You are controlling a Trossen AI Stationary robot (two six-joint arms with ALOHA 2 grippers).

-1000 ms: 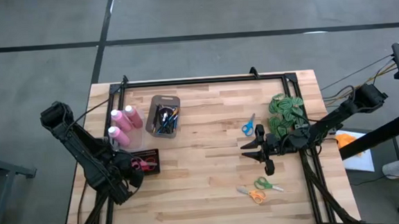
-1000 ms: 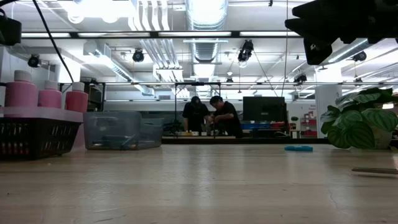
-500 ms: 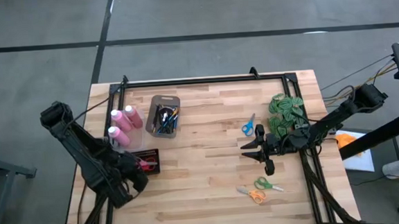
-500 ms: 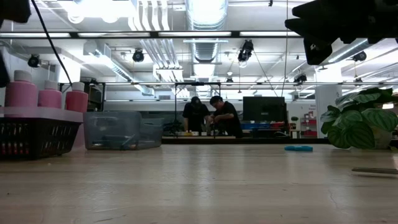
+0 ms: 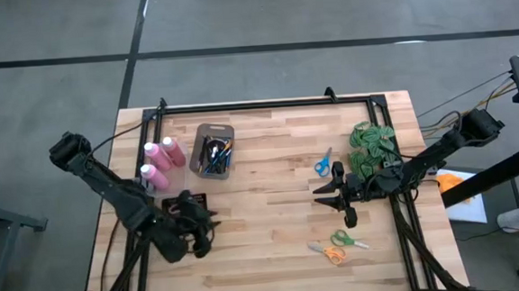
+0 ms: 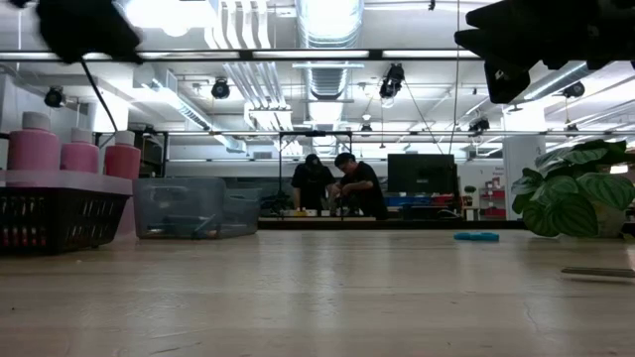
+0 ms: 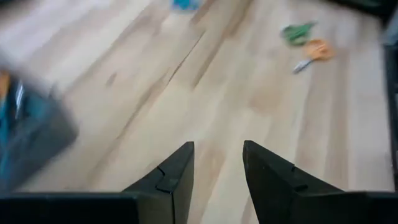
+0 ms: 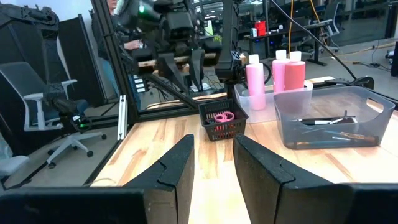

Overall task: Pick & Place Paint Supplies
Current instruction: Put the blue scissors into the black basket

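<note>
Fingers of the left gripper (image 7: 217,165) stand parted with bare wood between them, holding nothing; from above I place the left gripper (image 5: 195,232) over the near-left table, just beside the small black basket (image 8: 222,123). The right gripper (image 5: 328,195) hovers mid-right, its fingers (image 8: 173,163) also apart and empty, near the blue scissors (image 5: 323,162). Paint supplies are all at the left rear: three pink bottles (image 5: 158,160) with white caps standing in a clear tray, and thin brushes (image 5: 214,156) lying loose in the grey bin (image 5: 199,142) beside them. My judgement: brushes are light, stiff and round, likely to roll or pivot, so I would pinch one across mid-handle, clear of the bristles. Bottles look like smooth plastic, possibly heavy with paint and prone to tip; I would take them across the body below the cap. Bin walls crowd a reach for the brushes, and the bottles stand touching, leaving little gap for a finger. Open wood lies wide in the middle of the table (image 5: 275,244); the plant (image 5: 372,146), orange and green scissors (image 5: 337,244) and the black frame rails along the edges limit the right side.
</note>
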